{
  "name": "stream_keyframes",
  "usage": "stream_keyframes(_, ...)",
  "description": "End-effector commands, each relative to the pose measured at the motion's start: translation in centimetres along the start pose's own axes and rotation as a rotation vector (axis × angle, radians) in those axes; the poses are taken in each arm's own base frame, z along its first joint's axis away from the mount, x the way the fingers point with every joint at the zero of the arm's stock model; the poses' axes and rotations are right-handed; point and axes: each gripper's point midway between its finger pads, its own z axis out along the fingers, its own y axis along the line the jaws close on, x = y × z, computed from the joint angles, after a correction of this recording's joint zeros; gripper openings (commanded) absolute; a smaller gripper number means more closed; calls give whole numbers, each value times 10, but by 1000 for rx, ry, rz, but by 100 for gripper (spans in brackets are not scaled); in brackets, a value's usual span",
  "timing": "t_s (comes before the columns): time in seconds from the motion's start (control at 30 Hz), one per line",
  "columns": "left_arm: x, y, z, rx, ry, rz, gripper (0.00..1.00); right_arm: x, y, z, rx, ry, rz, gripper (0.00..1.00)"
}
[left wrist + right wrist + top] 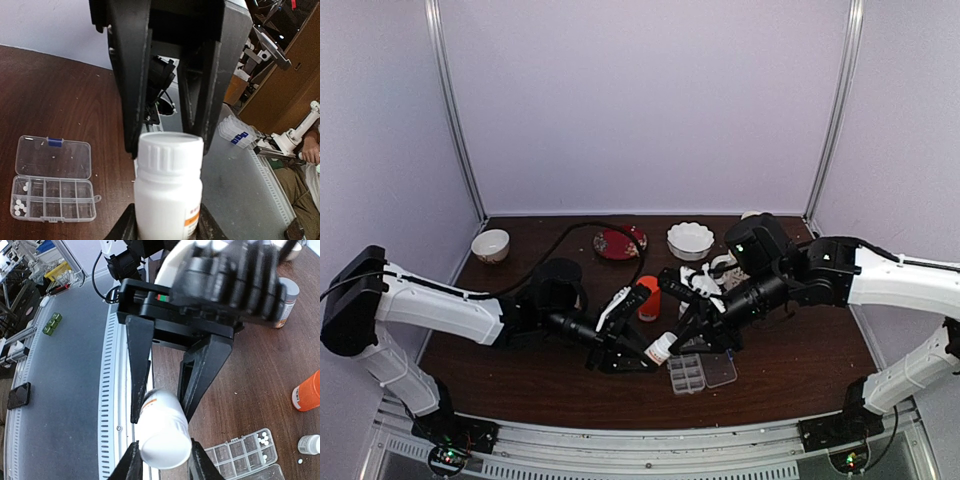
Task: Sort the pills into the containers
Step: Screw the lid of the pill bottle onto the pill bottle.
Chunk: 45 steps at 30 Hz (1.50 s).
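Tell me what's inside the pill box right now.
A few white pills sit in the compartments at one end; the rest look empty. The lid lies open, so nothing is covered.

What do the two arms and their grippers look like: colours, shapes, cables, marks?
The left arm and the right arm have white shells on the long links and black joints. The left gripper and the right gripper are black, each with two long tapering fingers. A small green and red mark sits on the left gripper's body. A black cable loops behind the left arm.
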Motion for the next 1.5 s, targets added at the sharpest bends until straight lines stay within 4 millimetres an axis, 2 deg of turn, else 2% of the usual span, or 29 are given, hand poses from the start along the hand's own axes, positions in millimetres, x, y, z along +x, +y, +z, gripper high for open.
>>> stream_keyframes(0.0,-84,-25,-3,83,-180,181,11,13,17,17,-95,55,-126,17)
stream_keyframes(0.2,-87,4,-19,-186,-153,243,10,11,10,27,-89,93,-6,13)
stream_keyframes(0.37,-96,23,-38,-383,-169,326,8,0,1,33,-49,9,124,12)
stream_keyframes(0.5,-100,32,-44,-467,-144,388,6,-9,-10,34,2,-37,252,11)
stream_keyframes(0.67,-106,38,-52,-550,-123,471,6,-11,-20,38,40,-38,401,11)
stream_keyframes(0.83,-102,42,-52,-647,-47,570,6,-6,-28,39,66,-17,571,11)
stream_keyframes(0.9,-99,46,-51,-689,-8,614,5,-6,-30,38,79,-20,643,14)
stream_keyframes(1.13,-95,56,-51,-768,31,659,5,-12,-35,28,62,-95,790,18)
stream_keyframes(1.2,-92,56,-51,-764,31,652,5,-15,-37,24,56,-121,803,25)
stream_keyframes(1.3,-85,53,-48,-728,32,633,6,-18,-37,14,64,-140,752,40)
stream_keyframes(1.47,-74,50,-49,-666,22,565,6,-6,-39,-7,158,-105,519,70)
